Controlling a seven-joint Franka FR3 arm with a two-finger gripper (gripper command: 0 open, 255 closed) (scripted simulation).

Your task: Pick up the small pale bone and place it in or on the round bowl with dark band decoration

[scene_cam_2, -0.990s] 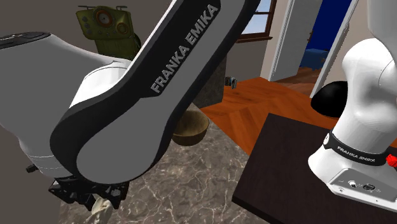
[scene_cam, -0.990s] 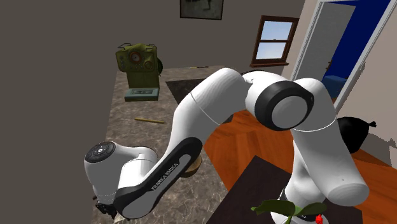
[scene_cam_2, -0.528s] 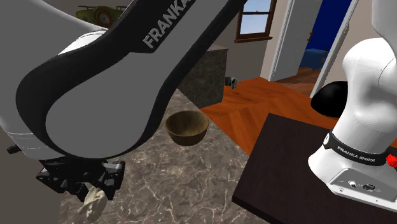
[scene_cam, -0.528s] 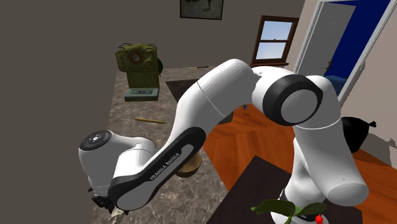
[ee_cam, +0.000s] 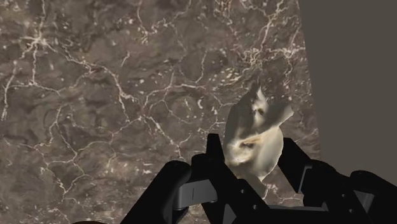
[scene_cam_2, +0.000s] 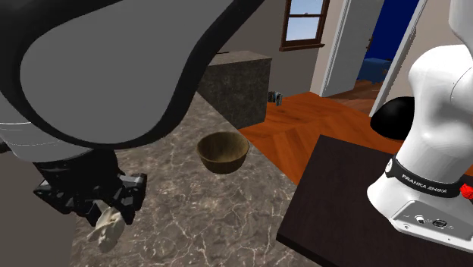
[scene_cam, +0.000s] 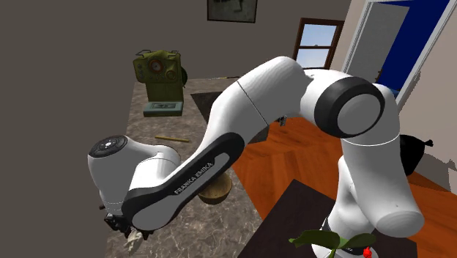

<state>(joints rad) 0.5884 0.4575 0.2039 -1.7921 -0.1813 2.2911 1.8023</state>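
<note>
above the marbled counter (ee_cam: 95, 95), claw (ee_cam: 252, 164) narrowed to a snug clasp around the pale bone (ee_cam: 257, 127)

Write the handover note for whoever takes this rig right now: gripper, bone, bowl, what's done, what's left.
Gripper: shut on the pale bone, which is clasped between both fingers.
Bone: in the grip, apparently lifted off the marble counter.
Bowl: brown, round, upright on the counter, empty, apart from the gripper.
Done: bone grasped and picked up.
Left: carry it over the bowl, lower, open the fingers and release it inside.
</note>
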